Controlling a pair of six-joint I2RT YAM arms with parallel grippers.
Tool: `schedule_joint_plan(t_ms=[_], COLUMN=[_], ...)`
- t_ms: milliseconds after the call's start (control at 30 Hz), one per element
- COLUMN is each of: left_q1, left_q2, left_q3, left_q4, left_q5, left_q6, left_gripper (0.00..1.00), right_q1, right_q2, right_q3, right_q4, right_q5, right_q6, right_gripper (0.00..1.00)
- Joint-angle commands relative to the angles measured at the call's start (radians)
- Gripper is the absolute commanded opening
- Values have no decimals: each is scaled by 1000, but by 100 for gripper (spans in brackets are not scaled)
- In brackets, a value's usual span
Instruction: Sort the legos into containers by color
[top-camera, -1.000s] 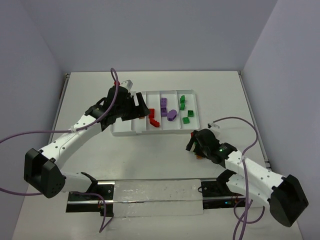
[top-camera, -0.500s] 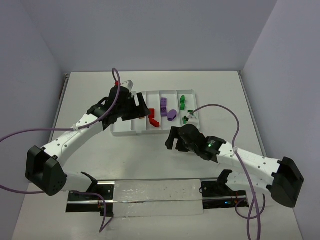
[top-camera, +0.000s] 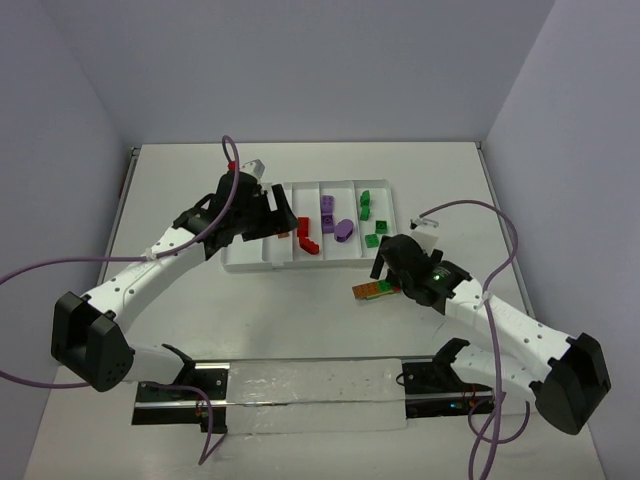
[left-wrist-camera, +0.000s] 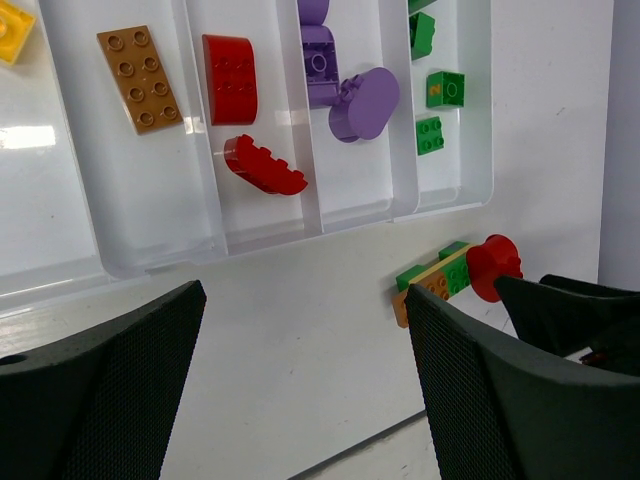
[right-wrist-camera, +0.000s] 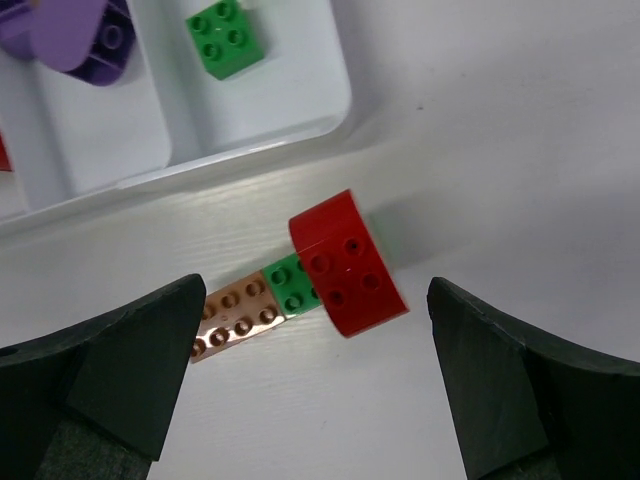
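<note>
A stuck-together group of legos lies on the table in front of the tray: a red curved brick (right-wrist-camera: 348, 265), a green one (right-wrist-camera: 295, 283) and an orange-brown plate (right-wrist-camera: 235, 318), also seen as a cluster (top-camera: 370, 290) (left-wrist-camera: 445, 275). My right gripper (right-wrist-camera: 315, 390) (top-camera: 388, 272) hangs open just above it, touching nothing. The white tray (top-camera: 250, 255) (left-wrist-camera: 150, 230) holds a yellow brick (left-wrist-camera: 10, 30), an orange-brown plate (left-wrist-camera: 140, 78), two red bricks (left-wrist-camera: 230, 92), purple bricks (left-wrist-camera: 362, 103) and green bricks (left-wrist-camera: 445, 88). My left gripper (left-wrist-camera: 305, 400) (top-camera: 283, 222) is open and empty above the tray's left half.
The tray's near right corner (right-wrist-camera: 330, 110) is close behind the stuck group. Purple cables (top-camera: 470, 215) loop from both arms. A clear strip (top-camera: 310, 385) lies along the near edge between the arm bases.
My right gripper swung left along the front of the tray, then back right. The stuck group now lies uncovered in front of the tray. The left arm has hardly moved.
</note>
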Motion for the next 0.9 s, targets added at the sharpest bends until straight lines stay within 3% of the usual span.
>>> schedule_joint_plan(t_ms=[0, 333, 500, 633, 767, 800, 833, 867], left_q1=[4, 6, 9, 9, 9, 9, 9, 7], left_q2=[-40, -44, -30, -29, -38, -38, -40, -38], left_q3=[-1, -16, -12, -19, -47, -55, -62, -81], left_q4=[22, 26, 35, 38, 56, 66, 74, 93], left_q5=[8, 12, 29, 35, 50, 66, 76, 84], left_q6=[8, 13, 13, 5, -8, -18, -23, -41], left_gripper=[89, 89, 89, 89, 89, 89, 89, 89], right_q1=[-30, -92, -91, -91, -91, -91, -91, -91], right_q2=[53, 135, 96, 83, 59, 42, 29, 14], right_q3=[17, -46, -73, -70, -72, -72, -72, -69], right_q4=[10, 156, 179, 161, 148, 147, 145, 142], right_q5=[32, -118, -129, -111, -95, -95, -101, -106], right_q6=[-48, -64, -66, -72, -64, -70, -70, -79], right_gripper=[98, 91, 74, 44, 35, 26, 25, 17])
